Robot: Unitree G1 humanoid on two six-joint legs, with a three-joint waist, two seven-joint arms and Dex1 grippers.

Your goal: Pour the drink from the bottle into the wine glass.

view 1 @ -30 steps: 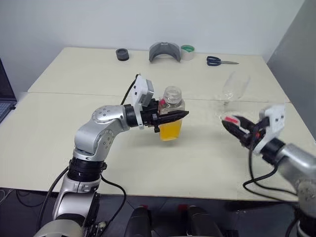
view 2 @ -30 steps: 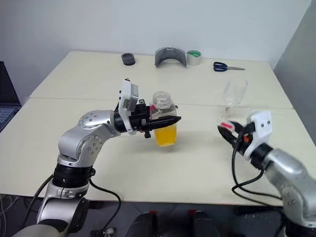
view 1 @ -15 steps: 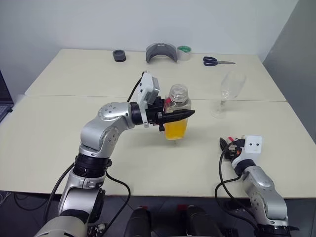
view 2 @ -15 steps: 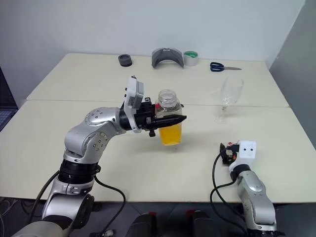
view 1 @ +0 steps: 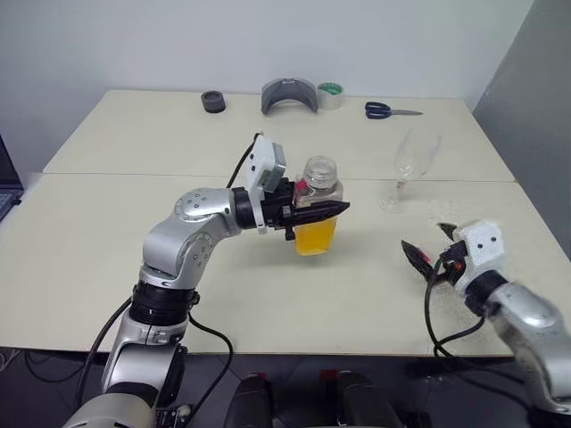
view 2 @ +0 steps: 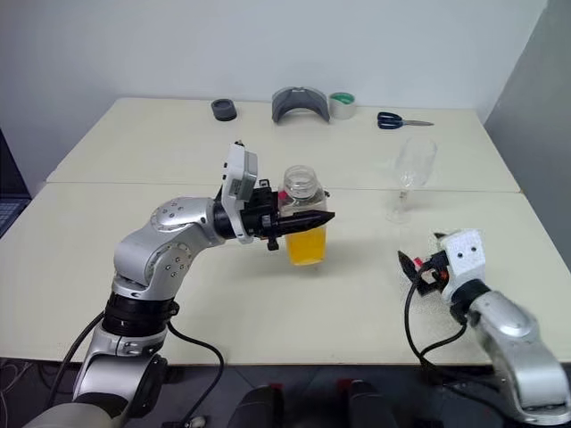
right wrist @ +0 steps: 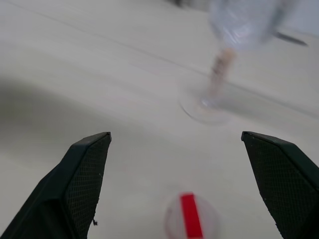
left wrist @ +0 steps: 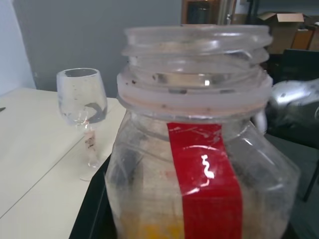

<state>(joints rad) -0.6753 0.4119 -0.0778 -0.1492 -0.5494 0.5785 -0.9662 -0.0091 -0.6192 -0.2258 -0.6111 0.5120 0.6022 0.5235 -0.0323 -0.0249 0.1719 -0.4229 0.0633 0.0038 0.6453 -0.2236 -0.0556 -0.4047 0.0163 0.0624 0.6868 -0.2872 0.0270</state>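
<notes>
Up close, the left wrist view shows the bottle [left wrist: 199, 149] with its cap off: a bare threaded neck, a red stripe down the side and a trace of orange drink [left wrist: 154, 231] low in the frame. From the head views the drink [view 1: 316, 237] fills only the lower part of the bottle, which hangs upright above the table [view 1: 107, 241], pinched between the fingers of the left gripper [view 1: 312, 212].

The right wrist view adds the white cap [right wrist: 191, 222] with its red sticker, lying on the table between the widely spread fingers [right wrist: 82, 174] of the right gripper [view 1: 428, 250], which holds nothing and hovers low over the table near its right front edge.

The glass [view 1: 412, 162] stands upright and empty on the table, beyond the right gripper and to the right of the bottle, well apart from both. Its bowl looks smudged in the left wrist view.

Along the far edge lie a black roll [view 1: 212, 101], a grey curved piece [view 1: 289, 94], a green tape roll [view 1: 332, 94] and scissors [view 1: 385, 111]. Open table lies between the bottle and the glass.
</notes>
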